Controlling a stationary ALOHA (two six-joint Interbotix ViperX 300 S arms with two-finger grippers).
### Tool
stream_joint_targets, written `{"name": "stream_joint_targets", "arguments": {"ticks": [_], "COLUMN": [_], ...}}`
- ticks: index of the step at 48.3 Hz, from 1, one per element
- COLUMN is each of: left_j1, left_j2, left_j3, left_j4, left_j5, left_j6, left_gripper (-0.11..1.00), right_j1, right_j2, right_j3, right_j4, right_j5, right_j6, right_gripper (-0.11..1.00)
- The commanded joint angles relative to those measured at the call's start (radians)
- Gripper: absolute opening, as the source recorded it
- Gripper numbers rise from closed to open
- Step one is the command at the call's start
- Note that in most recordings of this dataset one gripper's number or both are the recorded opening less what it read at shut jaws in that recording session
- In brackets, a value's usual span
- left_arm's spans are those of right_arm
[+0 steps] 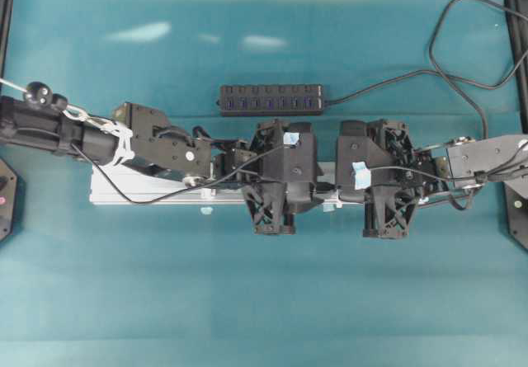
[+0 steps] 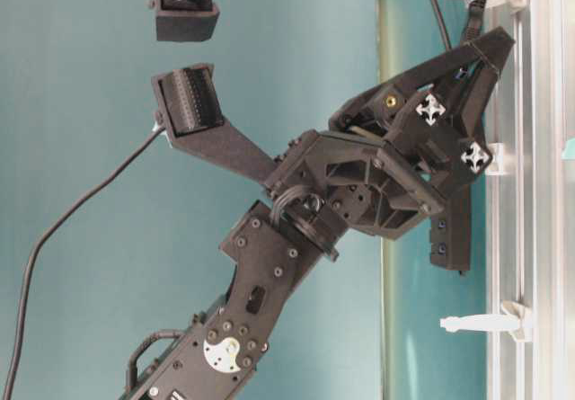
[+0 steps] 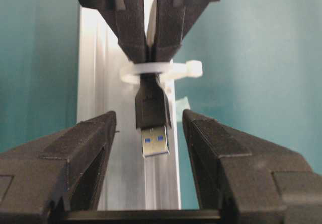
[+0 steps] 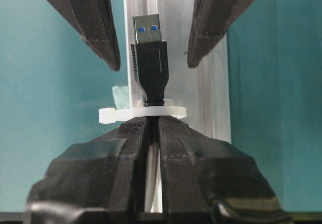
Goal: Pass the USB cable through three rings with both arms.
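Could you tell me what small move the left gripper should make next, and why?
Probably close the left gripper on the USB plug. The plug has already poked through the ring and sits between the open left fingers, while the right gripper is shut on the cable behind the ring.

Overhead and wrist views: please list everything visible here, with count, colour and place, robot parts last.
Long silver aluminium rail: one, lying across the table's middle under both arms.
Translucent white plastic ring clips: three visible on the rail in the table-level view; the wrist views show one, with the plug through it.
Black USB cable with rectangular plug: one, plug poking past the ring.
Wide black multi-port hub block: one, behind the rail, its cord running off right.
Teal table: one.
Left gripper: black, jaws open either side of the plug.
Right gripper: black, jaws shut on the cable behind the ring.
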Motion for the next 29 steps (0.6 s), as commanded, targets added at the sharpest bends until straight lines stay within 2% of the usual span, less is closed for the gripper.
{"name": "stream_joint_targets", "arguments": {"ticks": [1,7,15,29], "left_j1": [-0.003,-0.003,0.002,0.002], "left_j2": [0.002,0.008,0.011,0.011], "left_j3": [-0.025,-0.035,-0.031,-0.032], "left_j4": [0.003,0.002,0.002,0.003], "left_j5": [-0.006,-0.006,-0.002,0.014], "left_j6": [-0.002,0.000,0.003,0.003], "left_gripper": [0.57,0.47,0.21,0.21], "right_j1": [0.003,0.003,0.003,0.003], "right_j2": [-0.014,-0.015,-0.015,-0.015], "right_j3": [-0.008,-0.008,-0.008,-0.008], "right_j4": [-0.002,0.002,0.002,0.002], "right_j5": [-0.012,-0.012,-0.011,-0.008], "right_j6": [0.011,0.011,0.011,0.011], "right_gripper": [-0.09,-0.09,-0.09,-0.09]}}
